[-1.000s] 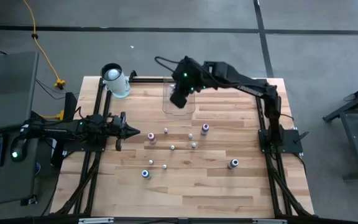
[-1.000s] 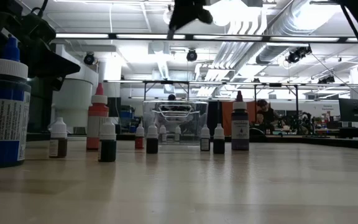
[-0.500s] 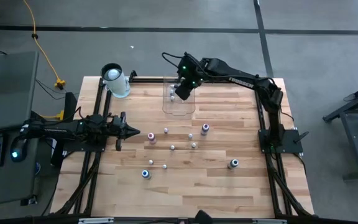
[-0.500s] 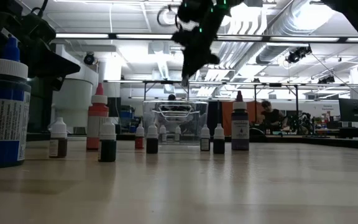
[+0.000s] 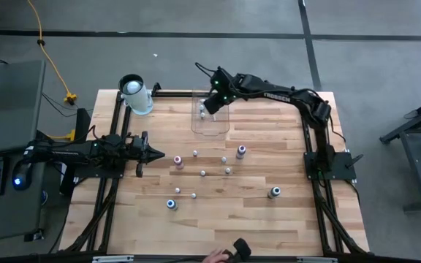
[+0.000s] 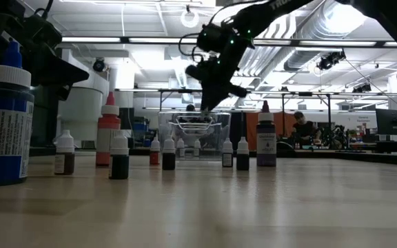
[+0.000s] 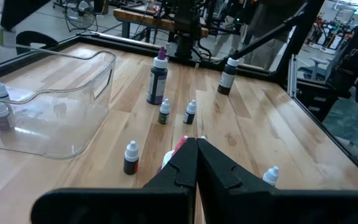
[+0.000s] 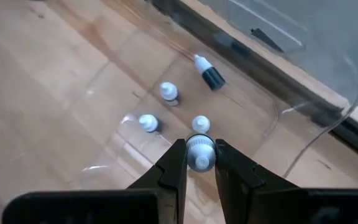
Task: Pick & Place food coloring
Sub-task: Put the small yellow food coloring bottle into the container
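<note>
The right gripper point(image 8: 200, 163) hangs over the clear bin point(image 5: 210, 126) at the far side of the worktop point(image 5: 269, 219), jaws clamped on a small white-capped bottle point(image 8: 200, 152). Four bottles point(image 8: 168, 92) lie inside the bin, others point(image 5: 240, 152) stand scattered mid-worktop. The left gripper point(image 7: 196, 144) waits at the left edge, jaws clenched, holding nothing.

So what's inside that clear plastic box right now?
Four small food coloring bottles sit in the clear bin: three upright, one lying down. The right gripper holds another above it, and hides the floor below.
</note>
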Tool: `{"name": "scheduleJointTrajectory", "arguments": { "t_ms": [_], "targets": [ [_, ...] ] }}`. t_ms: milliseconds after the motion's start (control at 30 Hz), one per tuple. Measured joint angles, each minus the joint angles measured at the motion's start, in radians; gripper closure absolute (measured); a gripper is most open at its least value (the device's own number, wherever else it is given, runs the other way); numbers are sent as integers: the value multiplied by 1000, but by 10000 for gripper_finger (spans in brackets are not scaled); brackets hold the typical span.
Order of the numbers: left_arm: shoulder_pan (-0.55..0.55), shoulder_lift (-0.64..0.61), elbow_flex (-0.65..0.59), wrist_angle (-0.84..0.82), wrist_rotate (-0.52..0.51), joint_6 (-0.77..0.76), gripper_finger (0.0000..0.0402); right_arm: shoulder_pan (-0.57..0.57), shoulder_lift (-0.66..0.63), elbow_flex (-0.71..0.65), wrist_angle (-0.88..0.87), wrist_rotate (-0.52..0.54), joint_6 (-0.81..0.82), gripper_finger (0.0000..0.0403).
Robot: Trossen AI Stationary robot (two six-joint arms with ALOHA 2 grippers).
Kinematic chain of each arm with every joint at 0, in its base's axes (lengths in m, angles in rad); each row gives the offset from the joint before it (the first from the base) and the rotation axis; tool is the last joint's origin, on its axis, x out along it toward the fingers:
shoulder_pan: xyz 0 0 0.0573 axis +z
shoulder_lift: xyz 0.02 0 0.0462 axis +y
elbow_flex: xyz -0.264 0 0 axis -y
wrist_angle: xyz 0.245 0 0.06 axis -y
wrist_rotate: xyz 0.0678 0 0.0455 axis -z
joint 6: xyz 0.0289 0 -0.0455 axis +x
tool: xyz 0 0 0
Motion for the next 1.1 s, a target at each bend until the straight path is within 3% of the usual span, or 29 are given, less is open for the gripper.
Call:
{"name": "scheduleJointTrajectory", "arguments": {
  "t_ms": [800,900,1100],
  "targets": [
    [0,0,0,0,0,0,401,-37,88,6,79,73,246,345],
    [0,0,0,0,0,0,401,-33,141,82,26,65,241,345],
    [0,0,0,0,0,0,401,-20,306,392,-141,71,187,345]
  ]
}}
